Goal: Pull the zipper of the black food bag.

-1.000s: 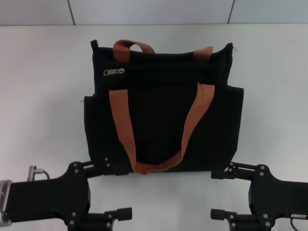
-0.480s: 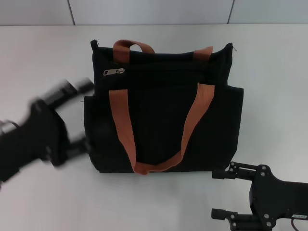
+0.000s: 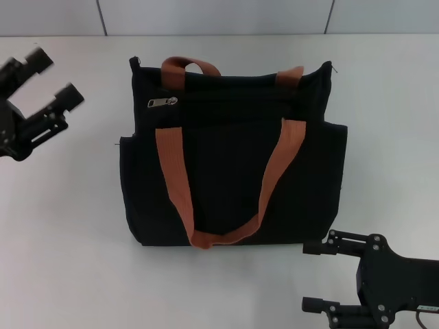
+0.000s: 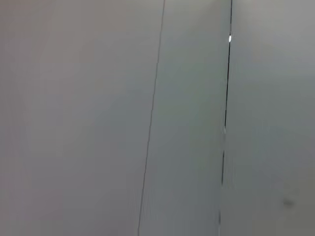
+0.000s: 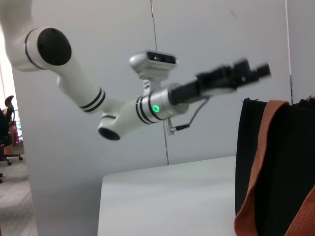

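The black food bag (image 3: pixel 226 164) stands upright on the white table (image 3: pixel 62 233), with two orange-brown handle straps (image 3: pixel 171 178). The silver zipper pull tab (image 3: pixel 162 103) sits near the bag's top left corner, on the zip line along the top edge. My left gripper (image 3: pixel 53 77) is open and raised at the far left, well apart from the bag and left of the tab. It also shows in the right wrist view (image 5: pixel 246 71), above the bag's edge (image 5: pixel 275 162). My right gripper (image 3: pixel 312 275) is open, low at the near right, just in front of the bag's near right corner.
A grey panelled wall (image 3: pixel 219 17) runs behind the table's far edge. The left wrist view shows only wall panels (image 4: pixel 98 118). In the right wrist view a grey panel stands between the table's left edge (image 5: pixel 101 206) and an office floor.
My left arm has swung up from the near left front of the bag to the far left, level with the bag's top. The right arm and the bag have not moved.
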Tool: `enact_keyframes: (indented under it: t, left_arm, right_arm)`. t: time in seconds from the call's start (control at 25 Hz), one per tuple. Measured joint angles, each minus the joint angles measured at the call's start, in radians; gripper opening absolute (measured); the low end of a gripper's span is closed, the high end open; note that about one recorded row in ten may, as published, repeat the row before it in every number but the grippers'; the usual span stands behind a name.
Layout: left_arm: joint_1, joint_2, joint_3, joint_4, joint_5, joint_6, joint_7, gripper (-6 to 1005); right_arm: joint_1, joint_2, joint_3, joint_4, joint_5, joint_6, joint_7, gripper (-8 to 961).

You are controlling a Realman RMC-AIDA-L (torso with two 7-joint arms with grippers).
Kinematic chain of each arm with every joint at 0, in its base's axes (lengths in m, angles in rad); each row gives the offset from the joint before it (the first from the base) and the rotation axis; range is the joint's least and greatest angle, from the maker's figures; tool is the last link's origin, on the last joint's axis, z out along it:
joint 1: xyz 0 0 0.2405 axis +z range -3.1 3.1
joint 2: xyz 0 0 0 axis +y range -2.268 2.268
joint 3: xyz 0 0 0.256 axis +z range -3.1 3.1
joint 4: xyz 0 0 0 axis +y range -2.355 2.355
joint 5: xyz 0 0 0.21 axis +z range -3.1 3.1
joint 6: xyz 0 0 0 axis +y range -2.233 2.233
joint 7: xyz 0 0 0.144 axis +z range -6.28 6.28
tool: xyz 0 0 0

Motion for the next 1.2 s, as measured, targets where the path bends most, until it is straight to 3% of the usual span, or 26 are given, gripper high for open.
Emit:
enact_keyframes:
  t: [0.04,0.36,0.64,0.72,1.2]
  left_arm:
    - [-0.01,0.018,-0.001,0.02,0.06,-0.044,-0.033,809]
    - [-0.024,0.021,0.001,0.095,0.214,-0.134,-0.068,809]
    - [-0.056,0.003,0.002,0.105,0.297,-0.181,-0.066,809]
    - [-0.073,-0.012,0.002,0.106,0.322,-0.211,-0.06,809]
    - [-0.12,-0.041,0.03,0.108,0.33,-0.244,-0.025,775]
  right_arm:
    - [0.0,0.0,0.0,0.001,0.0,0.0,0.0,737]
    - [-0.002,0.0,0.0,0.001,0.0,0.0,0.001,738]
    - [-0.002,0.0,0.0,0.0,-0.001,0.0,0.003,738]
    - [-0.002,0.0,0.0,0.0,-0.001,0.0,0.003,737]
    - [-0.002,0.0,0.0,0.0,-0.001,0.0,0.003,738]
